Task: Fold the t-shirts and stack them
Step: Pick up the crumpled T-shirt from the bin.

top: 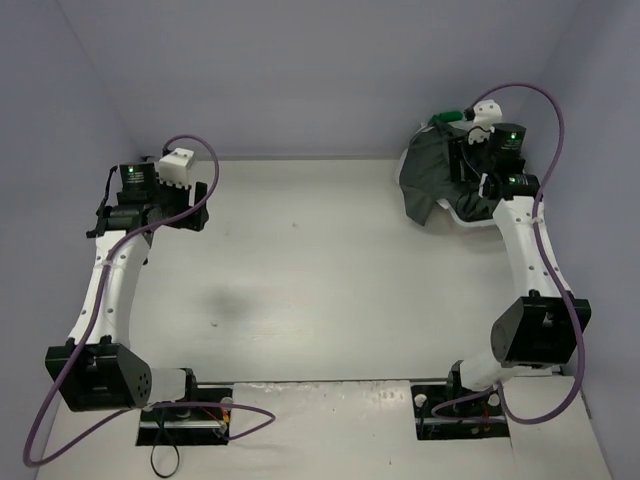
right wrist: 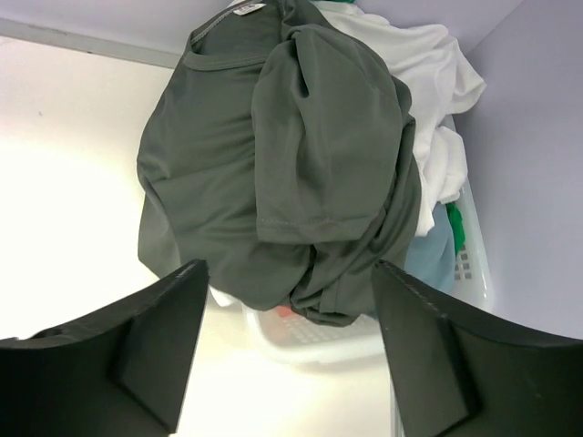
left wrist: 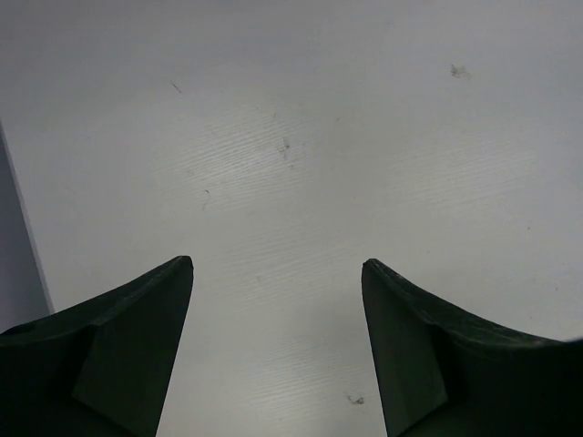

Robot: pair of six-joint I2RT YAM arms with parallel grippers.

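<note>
Working outward from the near edge of the table (top: 320, 300), the left gripper (left wrist: 277, 266) is located over the left side of the surface, toward the back. Its two fingers are spread wide apart, only bare white tabletop shows between them, and they grasp nothing. The right gripper (right wrist: 289, 266) is positioned slightly farther back, at the far right corner, above the basket (right wrist: 469, 264). Its fingers are likewise fully released and hold nothing. The basket is a white slotted plastic container set close to the right wall, and it contains the four visible t-shirts in one loose, unfolded heap. The dark grey t-shirt (right wrist: 273, 164) lies uppermost: it covers most of the heap and drapes over the basket's left rim toward the table, with its collar toward the back wall. The white t-shirt (right wrist: 428, 73) is bunched behind and to the right of it, next to the corner. The green t-shirt (right wrist: 455, 228) shows at the back of the heap and as a narrow strip beside the right-hand basket wall. The blue-grey t-shirt (right wrist: 433, 259) lies just beside that strip, partly covered by the dark grey cloth. A small reddish patch shows inside the near rim of the basket; what it is cannot be determined.
</note>
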